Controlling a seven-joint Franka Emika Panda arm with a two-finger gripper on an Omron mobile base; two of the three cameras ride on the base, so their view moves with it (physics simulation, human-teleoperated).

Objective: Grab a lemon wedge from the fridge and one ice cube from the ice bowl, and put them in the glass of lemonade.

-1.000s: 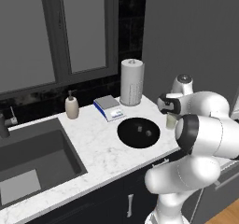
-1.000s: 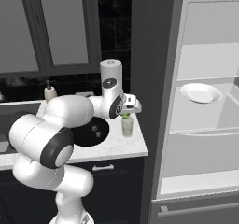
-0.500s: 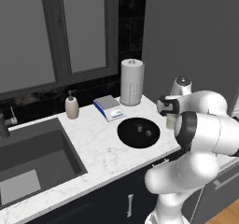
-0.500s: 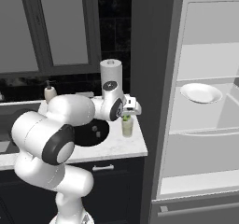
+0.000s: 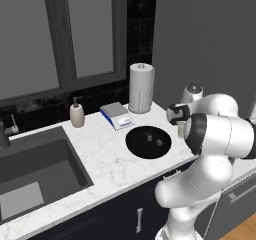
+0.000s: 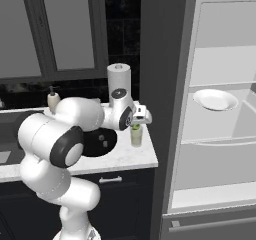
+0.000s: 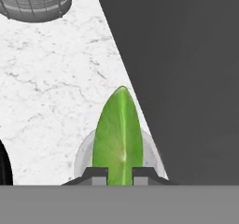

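- Room: a kitchen with dark lower cabinets, a window over the sink (image 5: 35, 171), and a white marble worktop (image 5: 107, 161) that ends at the tall grey fridge (image 6: 165, 109).
- Fridge: its door is open in the right base view, showing pale shelves; a white plate (image 6: 215, 99) lies on one shelf.
- Worktop, back row: a beige soap bottle (image 5: 76, 115) by the sink, a small scale (image 5: 115, 115) to its right, then an upright paper-towel roll (image 5: 141, 88) against the wall.
- Ice bowl (image 5: 148, 142): wide, shallow and black, in front of the scale and roll near the worktop's front edge; two small pale cubes lie in it.
- Glass of lemonade (image 6: 136, 135): upright on the worktop between the ice bowl and the fridge wall, close to the worktop's right end.
- Gripper (image 6: 140, 117): positioned directly above the glass of lemonade, pointing down at it.
- Jaws: closed on the lemon wedge (image 7: 117, 134); in the hand view the green wedge stands between the two dark finger tips (image 7: 98, 175), pointed end away from the hand.
- Lemon wedge position: over the glass, whose clear rim shows around the wedge's lower sides in the hand view; whether it touches the liquid cannot be told.
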